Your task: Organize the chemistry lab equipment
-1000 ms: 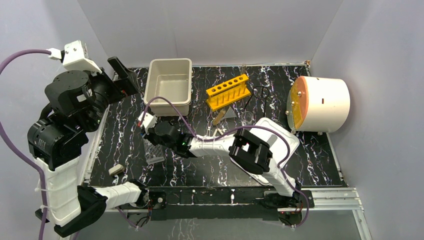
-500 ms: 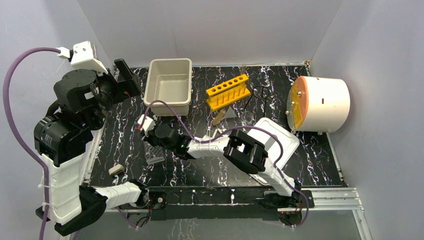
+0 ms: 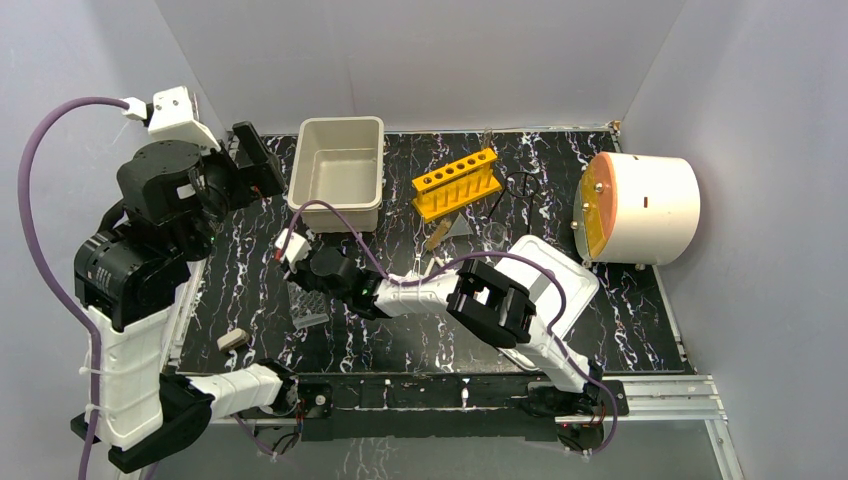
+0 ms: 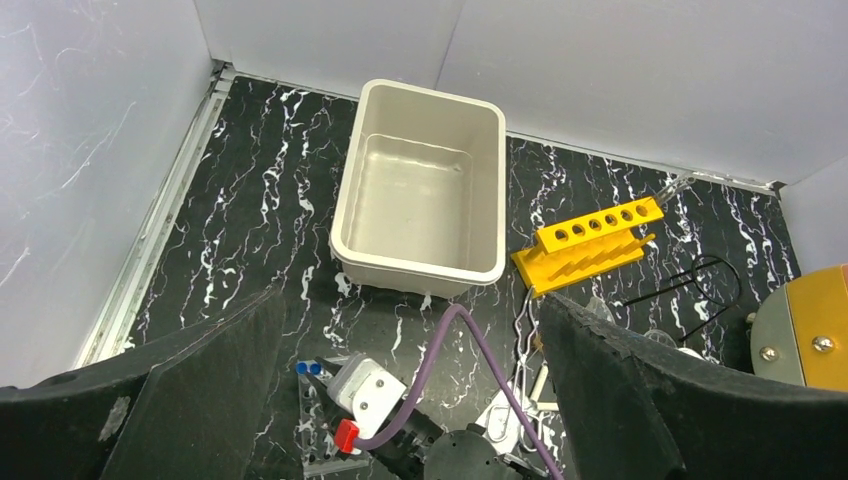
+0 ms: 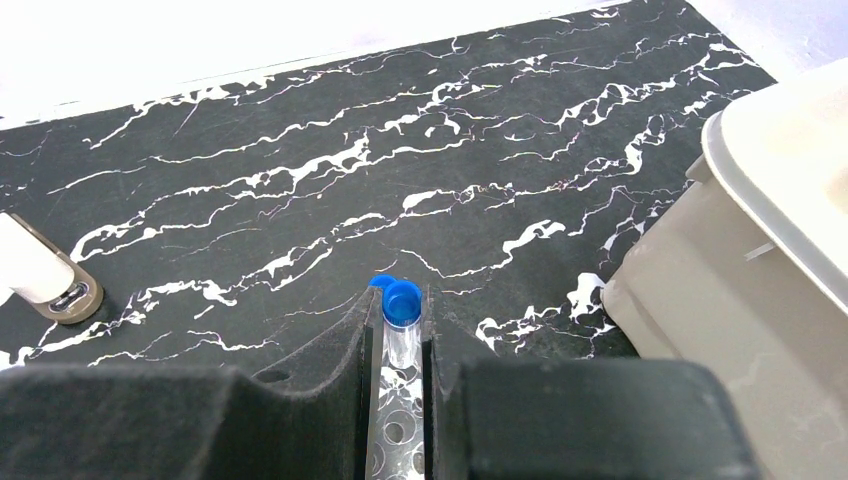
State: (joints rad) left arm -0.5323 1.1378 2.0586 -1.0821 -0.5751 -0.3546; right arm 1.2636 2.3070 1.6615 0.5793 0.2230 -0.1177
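My right gripper (image 3: 297, 272) is low at the table's left-middle, over a clear rack (image 3: 306, 305). In the right wrist view its jaws (image 5: 400, 302) are closed on a blue-capped vial (image 5: 403, 305) standing upright in the rack (image 5: 395, 430). A second blue cap (image 5: 379, 282) sits just behind it. My left gripper (image 3: 256, 158) is open and empty, held high at the back left. Its view shows the blue caps (image 4: 307, 369). The black wire ring stand (image 3: 522, 185), white triangle (image 3: 459, 227) and tan stick (image 3: 436, 238) lie right of centre.
A beige bin (image 3: 340, 170) stands at the back. A yellow tube rack (image 3: 457, 183) is to its right. A white drum with an orange face (image 3: 640, 208) is at the far right. A white tray (image 3: 562, 270) lies under the right arm. A small pale piece (image 3: 232, 339) lies front left.
My left arm has dipped slightly, gripper still open. My right arm has stayed almost still over the clear rack.
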